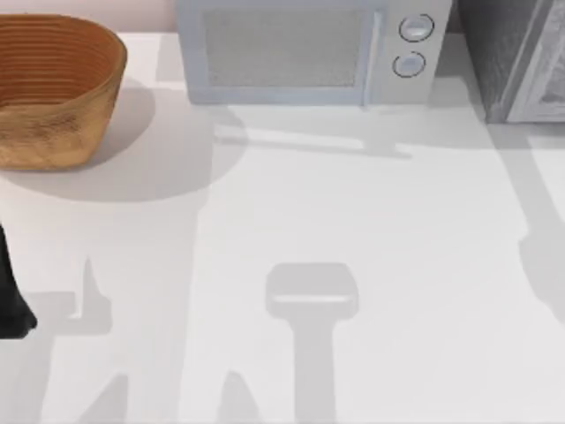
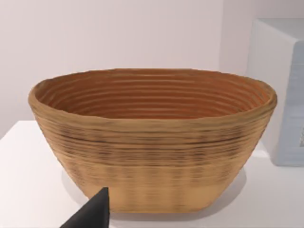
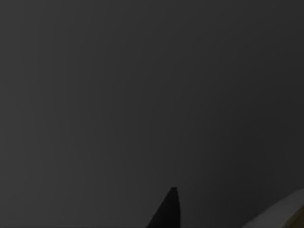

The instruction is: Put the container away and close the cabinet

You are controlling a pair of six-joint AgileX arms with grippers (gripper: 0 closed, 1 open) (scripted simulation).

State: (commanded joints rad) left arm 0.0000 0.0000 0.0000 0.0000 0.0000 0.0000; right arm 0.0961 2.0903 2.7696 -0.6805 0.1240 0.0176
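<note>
Where the table's far left corner lies, the ribbed woven basket [image 1: 53,93] stands upright; left pincer's [image 2: 90,213] opening can't be told.

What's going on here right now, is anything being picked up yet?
Nothing is held yet. A woven basket sits at the table's far left corner, beside a microwave at the back, with a grey cabinet at the far right. The left arm is at the table's left edge, its wrist camera facing the basket, one fingertip showing in front of it. The right wrist view is dark.
</note>
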